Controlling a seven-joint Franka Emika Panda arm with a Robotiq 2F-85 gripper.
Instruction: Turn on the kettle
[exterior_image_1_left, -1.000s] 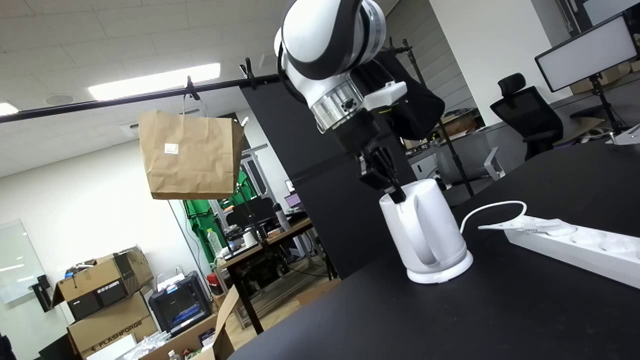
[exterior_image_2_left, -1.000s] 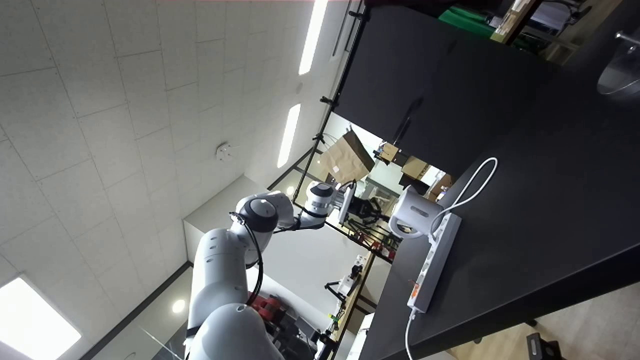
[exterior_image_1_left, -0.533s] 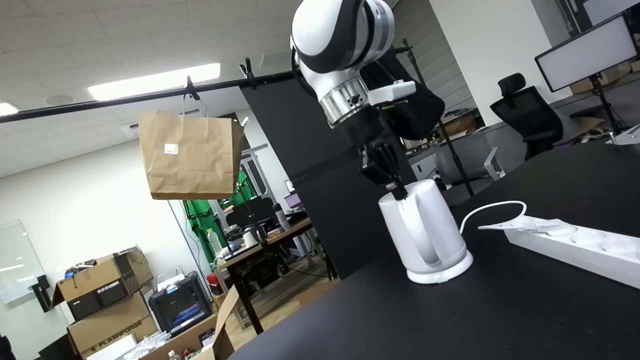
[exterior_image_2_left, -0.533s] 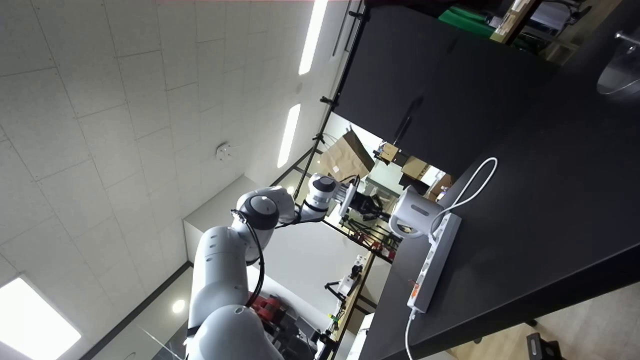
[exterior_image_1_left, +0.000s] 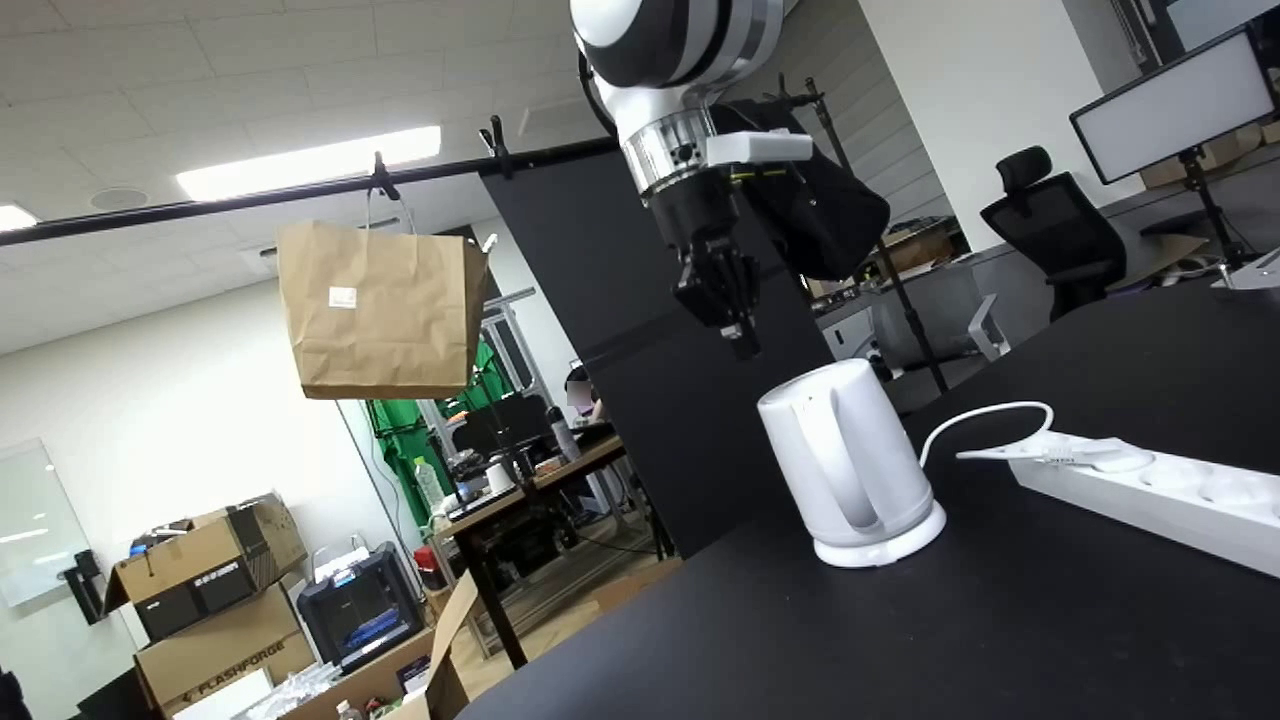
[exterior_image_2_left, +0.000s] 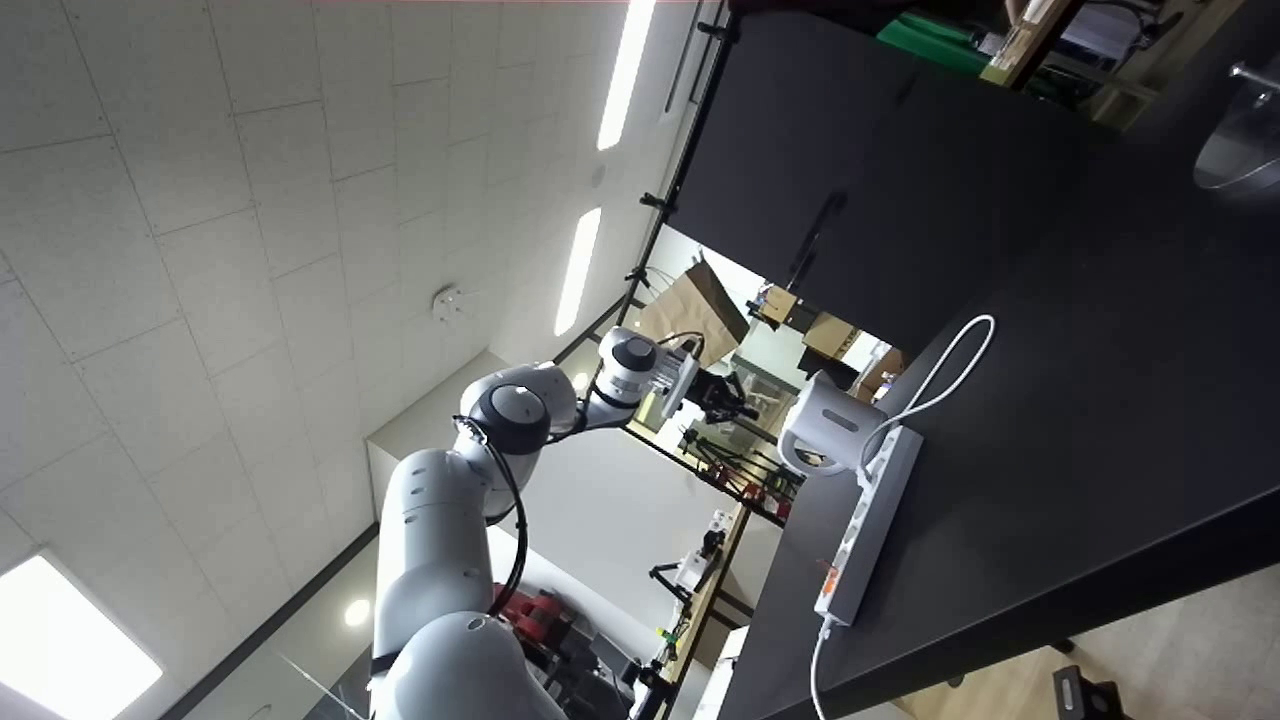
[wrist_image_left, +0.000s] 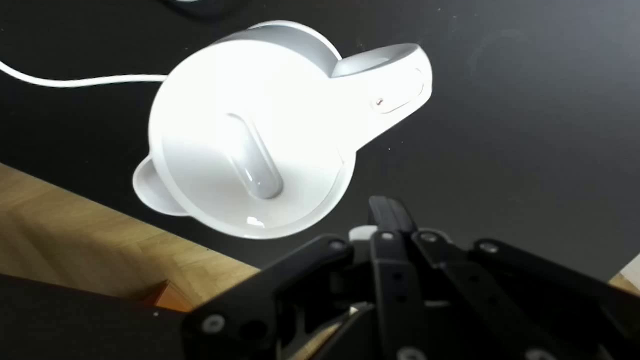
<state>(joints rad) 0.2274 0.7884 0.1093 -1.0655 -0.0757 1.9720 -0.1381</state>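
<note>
The white kettle (exterior_image_1_left: 850, 465) stands upright on its round base on the black table. It also shows in another exterior view (exterior_image_2_left: 830, 420) and from above in the wrist view (wrist_image_left: 250, 150), with its lid closed. Its handle (wrist_image_left: 390, 90) points to the upper right there and carries a small oval panel with a tiny reddish mark. My gripper (exterior_image_1_left: 742, 343) is above the kettle and to one side, apart from it. In the wrist view the fingertips (wrist_image_left: 392, 215) are together with nothing between them, beside the lid's edge.
A long white power strip (exterior_image_1_left: 1170, 500) lies beside the kettle with a plug in it. The white cord (exterior_image_2_left: 965, 365) loops over the table. A table edge (wrist_image_left: 125, 220) runs close to the kettle's spout side. A paper bag (exterior_image_1_left: 380, 310) hangs in the background.
The gripper has risen from the kettle's top by the handle and moved off to the side, away from it. The kettle has not moved. A person now shows in the background.
</note>
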